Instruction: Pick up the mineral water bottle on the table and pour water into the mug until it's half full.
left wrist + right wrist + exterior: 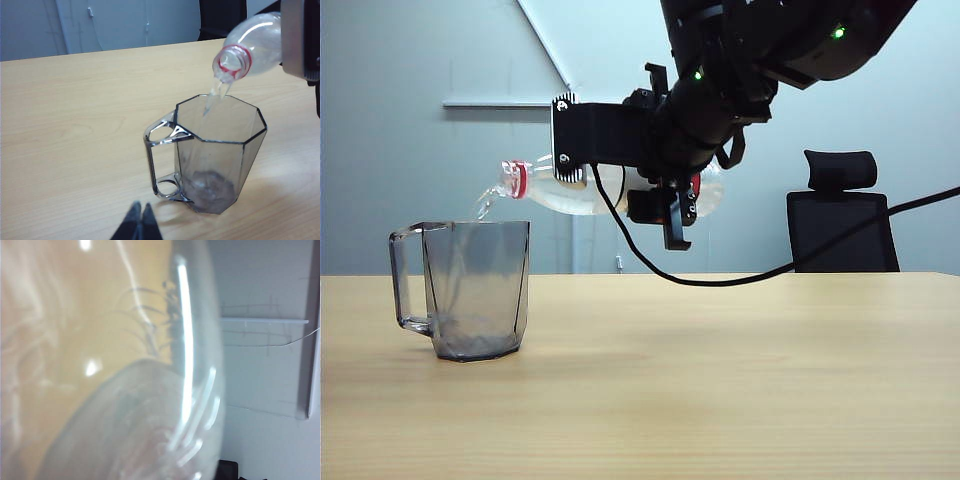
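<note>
— Where are the fingers on it right now?

— The right gripper (665, 205) is up over the middle of the table (720, 380), its fingers closed around the belly of the mineral water bottle (585, 190), about midway along its length. The jaws sit partly apart, only as wide as the bottle's body. From that arm's own camera you mostly see the clear curved plastic (150, 405) filling the view, so the bottle is pressed right up close to it.

— And how does the bottle lie from there?

— Nearly level. The base end pokes out to the right of the fingers, the red neck ring (519, 180) to the left. The mouth hangs just above the near-right part of the mug's rim, not touching it.

— Is anything coming out?

— Yes, a thin stream of water (212, 100) falls from the open mouth into the mug (470, 290). There's only a shallow pool at the bottom.

— Where's the mug?

— Standing upright on the left side of the table, handle pointing left, away from the arm.

— The other gripper?

— The left gripper (139, 222) shows only as two dark tips drawn together with nothing between them, held near the mug's handle side and clear of it.

— Anything else around?

— A black cable (740, 275) loops down from the arm, and an office chair (842, 215) stands behind the table on the right.
</note>
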Available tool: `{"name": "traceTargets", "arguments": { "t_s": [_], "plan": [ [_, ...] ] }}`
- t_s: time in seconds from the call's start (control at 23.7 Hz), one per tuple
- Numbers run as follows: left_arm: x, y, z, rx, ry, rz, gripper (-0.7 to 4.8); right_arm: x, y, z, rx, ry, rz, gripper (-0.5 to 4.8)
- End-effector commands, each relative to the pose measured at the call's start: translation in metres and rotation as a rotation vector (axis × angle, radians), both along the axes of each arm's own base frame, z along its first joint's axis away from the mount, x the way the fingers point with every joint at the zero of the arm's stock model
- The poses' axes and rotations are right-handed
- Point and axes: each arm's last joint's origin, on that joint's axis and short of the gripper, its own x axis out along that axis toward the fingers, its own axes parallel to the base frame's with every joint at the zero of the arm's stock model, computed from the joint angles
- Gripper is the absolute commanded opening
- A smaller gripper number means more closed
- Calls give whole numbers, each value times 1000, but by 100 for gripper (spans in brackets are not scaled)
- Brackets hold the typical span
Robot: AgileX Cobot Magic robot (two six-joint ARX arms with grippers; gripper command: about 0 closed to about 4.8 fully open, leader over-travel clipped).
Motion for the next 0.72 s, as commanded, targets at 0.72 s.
{"name": "traceTargets", "arguments": {
  "t_s": [0.72],
  "plan": [
    [0,0,1,-7,-7,-2,-2,0,2,12,4,-76,6,273]
  ]
}}
